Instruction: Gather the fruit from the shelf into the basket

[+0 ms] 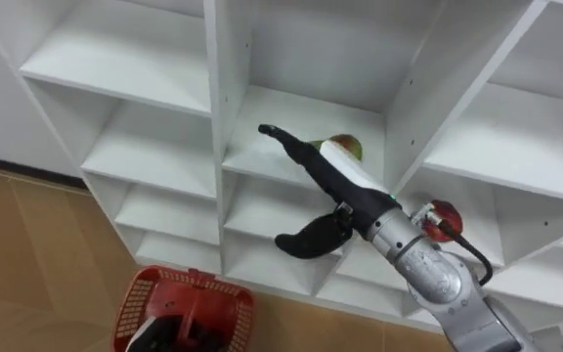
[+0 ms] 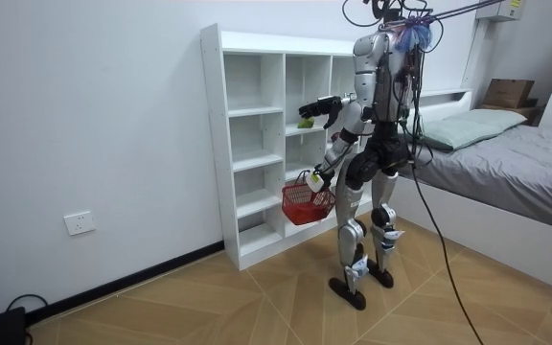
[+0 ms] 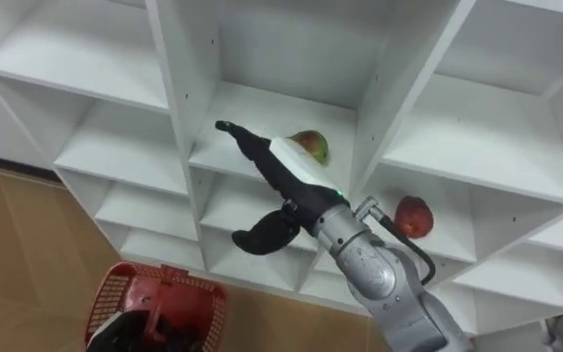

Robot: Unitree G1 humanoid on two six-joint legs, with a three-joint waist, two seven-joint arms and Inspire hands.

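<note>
A green and red fruit [image 1: 347, 147] lies at the back right of a middle compartment of the white closet [image 1: 231, 108]. My right hand [image 1: 313, 162] reaches into that compartment, open, its fingers straight and pointing to the far left. The fruit sits just to the right of the hand's back, and contact cannot be told. A red fruit [image 1: 445, 217] rests on the shelf one compartment to the right and lower. My left hand [image 2: 316, 178] hangs low, shut on the handle of a red mesh basket [image 1: 141, 298].
I stand close in front of the closet [image 2: 247, 144], which is set against a white wall. The other compartments are bare white shelves. Wooden floor [image 1: 27, 254] lies below. A bed [image 2: 506, 163] stands behind me at the room view's right.
</note>
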